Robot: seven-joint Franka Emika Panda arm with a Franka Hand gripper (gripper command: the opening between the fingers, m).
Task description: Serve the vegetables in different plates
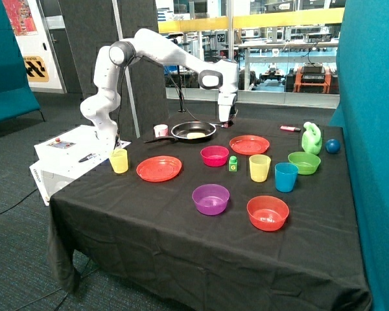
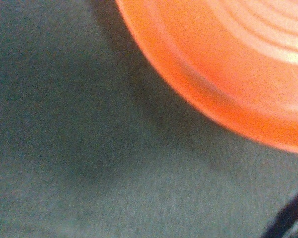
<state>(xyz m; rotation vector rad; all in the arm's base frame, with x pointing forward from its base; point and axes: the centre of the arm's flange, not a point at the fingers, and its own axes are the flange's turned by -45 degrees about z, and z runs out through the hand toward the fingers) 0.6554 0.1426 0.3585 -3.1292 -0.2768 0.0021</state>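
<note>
The pale yellow vegetable point(image 1: 196, 135) lies in the black frying pan point(image 1: 193, 131) at the back of the table. The dark purple vegetable does not show clearly; a small dark spot sits at my gripper's tip, and I cannot tell what it is. My gripper point(image 1: 227, 120) hangs low over the cloth between the pan and the far orange-red plate point(image 1: 249, 144). In the wrist view that plate's rim point(image 2: 228, 94) fills one corner above the black cloth. The second orange-red plate point(image 1: 159, 168) lies empty nearer the front, beside a yellow cup point(image 1: 118, 160).
Around the plates stand a pink bowl point(image 1: 214, 155), a green G block point(image 1: 233, 163), a yellow cup point(image 1: 259, 168), a blue cup point(image 1: 286, 177), a green bowl point(image 1: 305, 162), a purple bowl point(image 1: 211, 198) and an orange-red bowl point(image 1: 268, 212). A green jug point(image 1: 311, 138) and a blue ball point(image 1: 332, 146) are at the far edge.
</note>
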